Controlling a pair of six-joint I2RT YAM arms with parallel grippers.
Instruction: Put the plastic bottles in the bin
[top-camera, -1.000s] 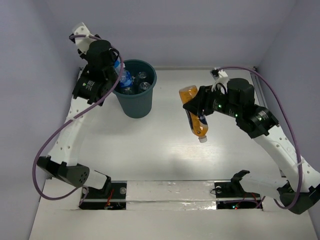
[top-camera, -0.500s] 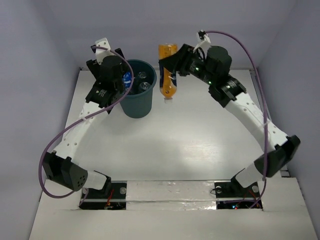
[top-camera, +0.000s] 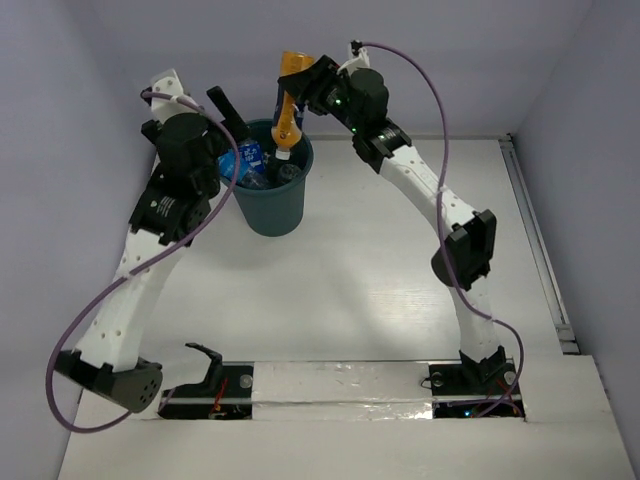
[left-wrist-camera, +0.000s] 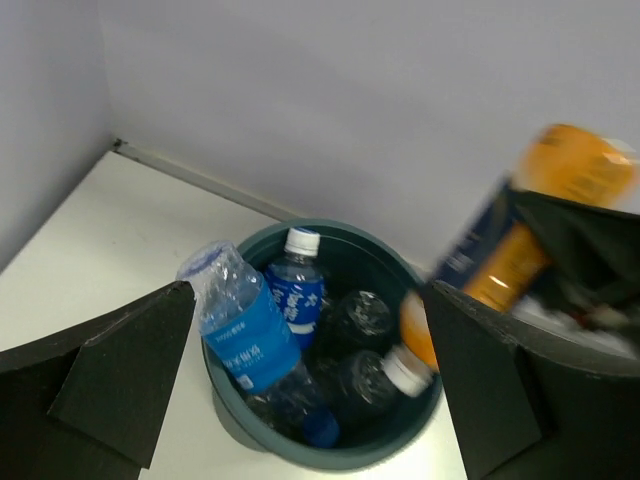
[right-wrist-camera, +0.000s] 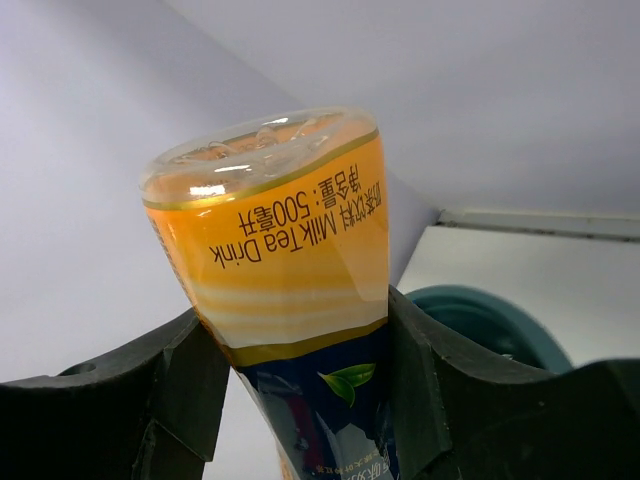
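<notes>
The dark teal bin (top-camera: 270, 208) stands at the back left of the table. My left gripper (top-camera: 238, 135) hovers open at its left rim, nothing between its fingers (left-wrist-camera: 120, 380). A blue-labelled bottle (left-wrist-camera: 235, 320) leans inside the bin (left-wrist-camera: 330, 458) against the left rim. Beside it are another blue-labelled bottle (left-wrist-camera: 297, 290) and clear bottles (left-wrist-camera: 362, 320). My right gripper (top-camera: 302, 92) is shut on the orange bottle (top-camera: 289, 105), held cap down over the bin's far rim. The orange bottle (right-wrist-camera: 290, 250) fills the right gripper (right-wrist-camera: 300, 350), with the bin (right-wrist-camera: 495, 320) below.
The back wall and the left wall stand close to the bin. A rail (top-camera: 540, 240) runs along the table's right side. A shiny strip (top-camera: 340, 385) lies at the near edge between the arm bases.
My left gripper opened and let go of the blue-labelled bottle, which now rests in the bin. My right arm swung the orange bottle from mid-table to above the bin.
</notes>
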